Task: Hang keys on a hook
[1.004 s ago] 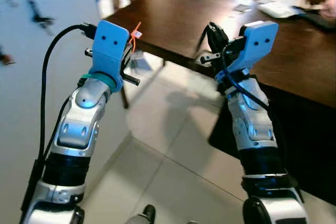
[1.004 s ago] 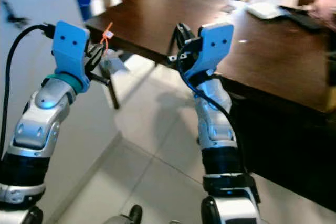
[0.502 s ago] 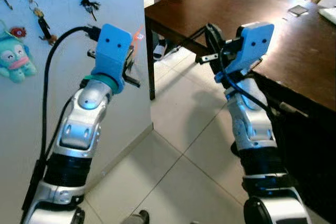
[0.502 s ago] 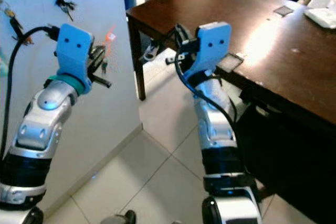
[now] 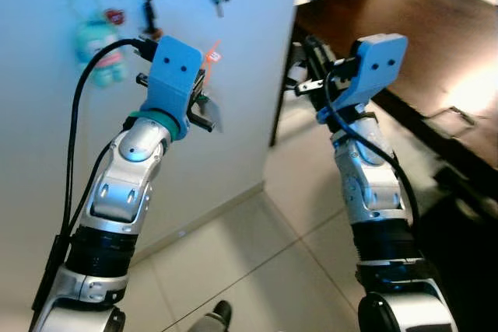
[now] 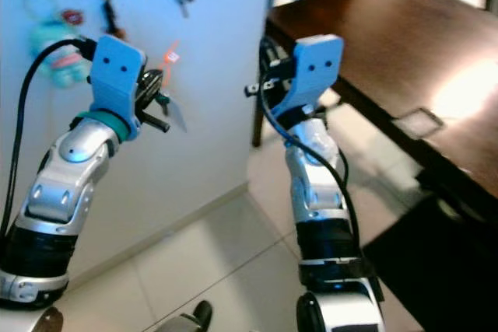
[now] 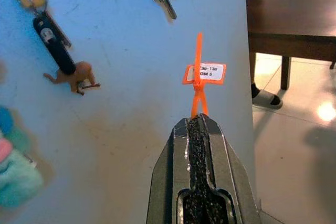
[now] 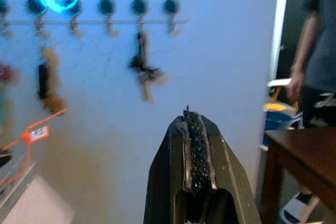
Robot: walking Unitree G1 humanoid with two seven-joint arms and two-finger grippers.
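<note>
Nearest to us, our two silver arms rise from the lower edge of the head view, the left gripper [image 5: 204, 103] at about ten o'clock and the right gripper [image 5: 313, 64] at about one o'clock, both raised to roughly the same height. The left gripper's black fingers [image 7: 202, 145] are pressed together on the orange tag loop [image 7: 198, 77] of the keys [image 6: 173, 110], so the keys sit at the left fingertips, with the small white label just past them and a pale flat piece hanging below in the head view. The right gripper's fingers [image 8: 197, 140] are pressed together on nothing we can see, and that arm hangs idle beside the dark wooden table [image 5: 405, 29], which stretches away toward two o'clock. Farther off stands the white wall panel [image 5: 249, 99], and along its top runs the row of hooks [image 8: 139, 11], some already carrying other key bunches [image 8: 143, 72] and a turquoise plush charm [image 5: 95, 40]. We judge the coming move turns on this: the hooks lie ahead of and above the left fingertips, toward twelve o'clock, the tag loop's long axis stands roughly upright, and the left arm, nearer the panel, must lift the loop up and over a free hook
</note>
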